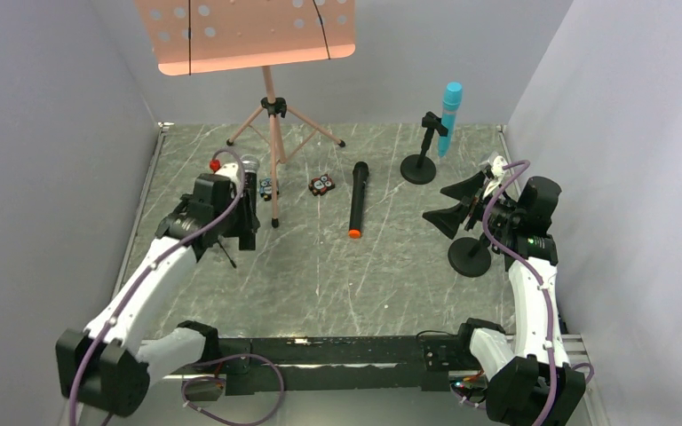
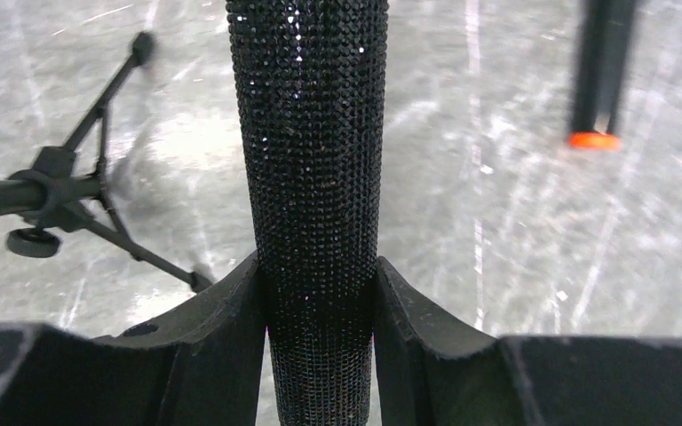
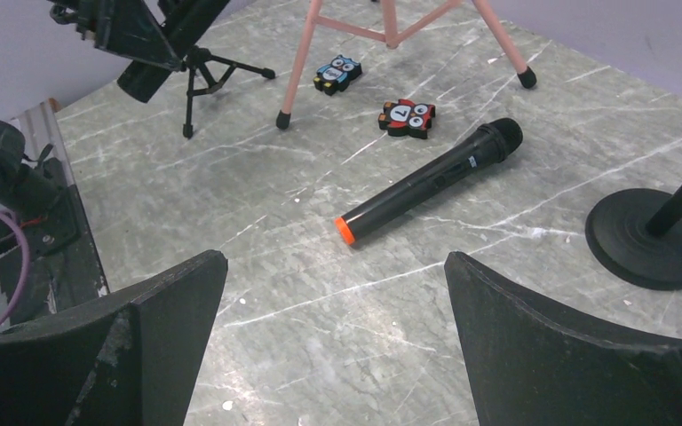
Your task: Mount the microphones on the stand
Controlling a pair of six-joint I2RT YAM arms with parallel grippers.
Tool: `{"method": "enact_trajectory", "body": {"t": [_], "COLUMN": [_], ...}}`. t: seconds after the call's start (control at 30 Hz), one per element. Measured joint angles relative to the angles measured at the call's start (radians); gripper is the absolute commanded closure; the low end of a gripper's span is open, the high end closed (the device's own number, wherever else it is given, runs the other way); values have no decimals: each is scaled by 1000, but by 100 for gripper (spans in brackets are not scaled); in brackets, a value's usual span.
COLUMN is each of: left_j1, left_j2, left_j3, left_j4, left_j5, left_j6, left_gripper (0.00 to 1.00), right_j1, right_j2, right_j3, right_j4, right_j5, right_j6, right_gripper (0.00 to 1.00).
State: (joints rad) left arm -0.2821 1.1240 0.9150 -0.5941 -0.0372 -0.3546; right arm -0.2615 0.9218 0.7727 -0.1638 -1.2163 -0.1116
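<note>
On the left half of the counter (image 1: 320, 284), we find the left claw (image 1: 238, 213) clenched on the black microphone with silver mesh head (image 1: 249, 164), which it holds above the surface with the mesh head pointing toward the far wall. From the left wrist camera, both fingers (image 2: 231, 311) press against the glittering black body of this microphone, and a small black tripod stand (image 2: 62, 191) sits low and to one side of it; we cannot tell whether the two touch. At centre, the black microphone with orange end (image 1: 357, 200) lies flat on the counter, orange end toward the arm bases, apart from both claws. Near its head lies a red owl clip (image 1: 322, 185), with a blue owl clip (image 1: 268, 187) further left, beside a leg of the pink music stand (image 1: 273, 115). At the far right, the turquoise-blue microphone (image 1: 450, 111) sits nearly upright in the holder of a round-based desk stand (image 1: 418, 169). A second round-based desk stand (image 1: 471, 257) sits nearer the arms, carrying no microphone. Just beside it, the right claw (image 1: 451, 204) is released, its fingers (image 3: 542, 346) spread wide with only bare counter between them.
</note>
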Motion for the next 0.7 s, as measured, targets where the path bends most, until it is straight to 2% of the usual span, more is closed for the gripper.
{"method": "enact_trajectory", "body": {"t": [0.17,0.33,0.5,0.7], "left_j1": [-70,-250,-449,-597], "left_j2": [-195,-254,-180,52], "left_j3": [-72,-111,-105,18], "left_j4": [60,189,352,509], "left_j5": [151,240,262,257], "left_j6": [42,67,72,72], "left_gripper": [100,100,100,100], "right_j1": [-1,-2,2,34], "right_j2": [0,0,7,24], "right_j3": [-10,-41,-89,-136], "right_j4": [17,80,228,395], "right_j5": [-32,-84,-136,-154], "right_j6": [13,70,205,371], "right_gripper": [0,0,0,0]}}
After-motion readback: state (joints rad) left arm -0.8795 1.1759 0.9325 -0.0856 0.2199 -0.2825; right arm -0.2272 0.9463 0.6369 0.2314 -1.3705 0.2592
